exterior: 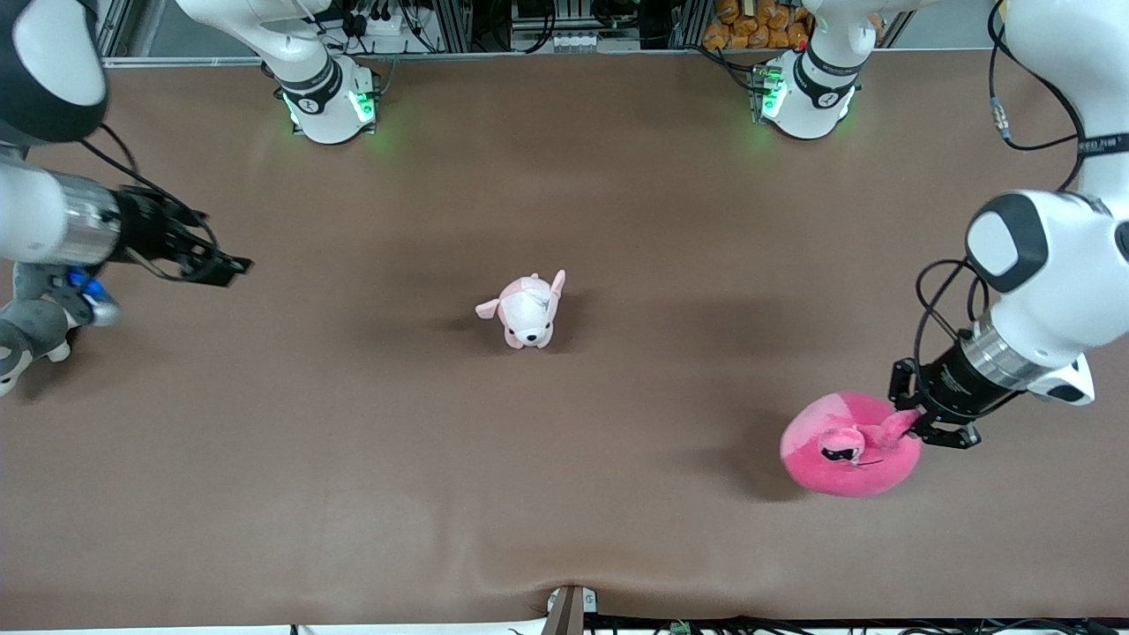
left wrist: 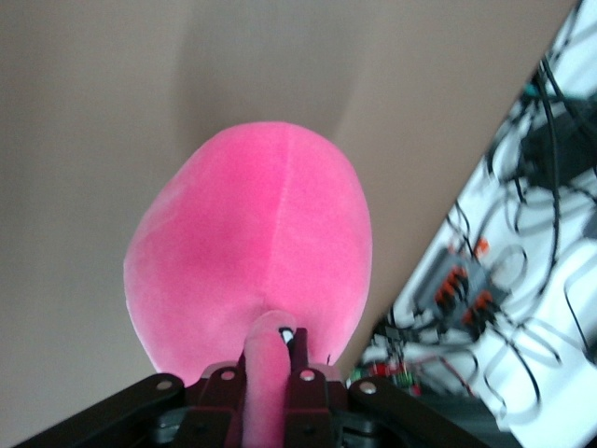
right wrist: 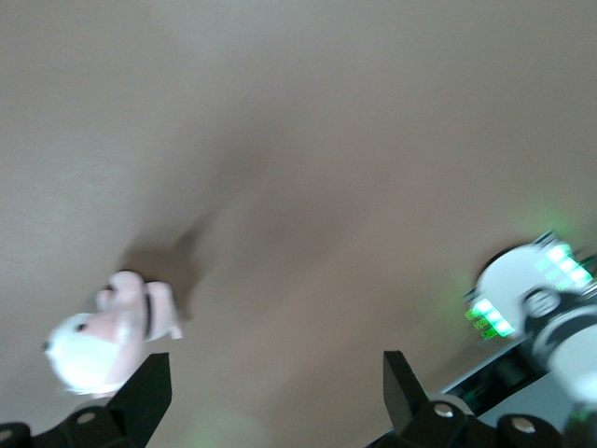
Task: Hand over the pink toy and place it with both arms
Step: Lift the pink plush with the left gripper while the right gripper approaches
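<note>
Brown cloth-covered table (exterior: pixel 564 494) beneath all. White jointed left arm's black two-finger gripper (exterior: pixel 919 422) pinching ear-like flap of large round hot-pink plush toy (exterior: pixel 848 445) at left arm's end of table; flap pointing toward gripper, dark eyes facing front camera. Right gripper (exterior: pixel 231 265) moving over right arm's end, fingers spread. Small pale pink-and-white puppy plush (exterior: pixel 527 310) sitting mid-table.
</note>
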Tool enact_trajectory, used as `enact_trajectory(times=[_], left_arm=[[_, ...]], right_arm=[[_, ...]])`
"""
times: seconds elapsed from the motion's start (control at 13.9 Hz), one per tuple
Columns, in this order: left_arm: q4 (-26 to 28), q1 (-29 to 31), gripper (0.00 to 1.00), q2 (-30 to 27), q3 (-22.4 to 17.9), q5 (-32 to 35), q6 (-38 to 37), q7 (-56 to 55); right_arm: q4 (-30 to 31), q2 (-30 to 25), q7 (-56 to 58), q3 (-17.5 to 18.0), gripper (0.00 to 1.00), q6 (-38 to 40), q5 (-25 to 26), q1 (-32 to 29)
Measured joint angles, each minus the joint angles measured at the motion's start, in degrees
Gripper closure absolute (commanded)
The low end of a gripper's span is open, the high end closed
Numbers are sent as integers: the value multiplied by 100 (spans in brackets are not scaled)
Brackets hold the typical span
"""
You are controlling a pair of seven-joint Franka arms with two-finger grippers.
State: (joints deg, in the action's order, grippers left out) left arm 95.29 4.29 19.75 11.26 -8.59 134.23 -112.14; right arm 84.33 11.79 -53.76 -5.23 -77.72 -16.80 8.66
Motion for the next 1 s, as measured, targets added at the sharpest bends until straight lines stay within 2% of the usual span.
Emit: enact_trajectory(times=[0.29, 0.43, 0.72, 1.0], left_arm=[[3, -39, 100, -466, 756, 70, -142, -421], [5, -192, 100, -519, 1108, 449, -164, -995], [10, -1034, 100, -525, 1262, 1122, -235, -2068], [-179, -1692, 100, -503, 1258, 1287, -232, -2679]], right_arm=[[-73, 53, -1781, 4, 0, -569, -1187, 110], [-143, 52, -2694, 8, 0, -906, -1549, 282], [-177, 54, -4453, 27, 0, -2063, -1661, 1172], [-153, 193, -5481, 27, 0, -2953, -1653, 1825]])
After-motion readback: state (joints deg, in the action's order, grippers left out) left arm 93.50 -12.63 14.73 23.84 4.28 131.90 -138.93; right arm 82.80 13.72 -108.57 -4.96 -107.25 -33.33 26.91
